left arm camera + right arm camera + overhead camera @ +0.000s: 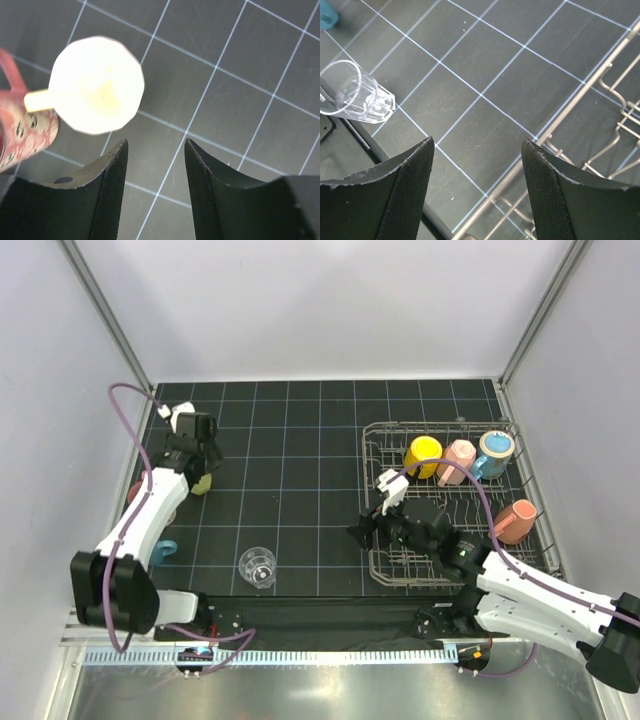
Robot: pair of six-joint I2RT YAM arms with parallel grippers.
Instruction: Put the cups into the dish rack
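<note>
The wire dish rack point(378, 502) stands at the right and holds a yellow cup point(423, 455), a pink cup point(458, 462), a blue cup point(493, 452) and a salmon cup point(515, 520). Its edge shows in the right wrist view point(580, 120). A pale yellow mug point(203, 483) sits at the left, base up in the left wrist view point(97, 85), beside a red patterned mug point(25, 135). My left gripper point(199, 462) point(155, 147) is open and empty just short of it. A clear tumbler point(257, 566) point(355, 92) stands near the front. My right gripper point(358, 532) point(477, 145) is open and empty at the rack's left edge.
A blue mug point(165, 550) pokes out beside the left arm, and its edge shows in the right wrist view point(327, 17). The black gridded mat point(300, 470) covers the table. Grey walls close in left, right and behind. A metal rail point(300, 655) runs along the front.
</note>
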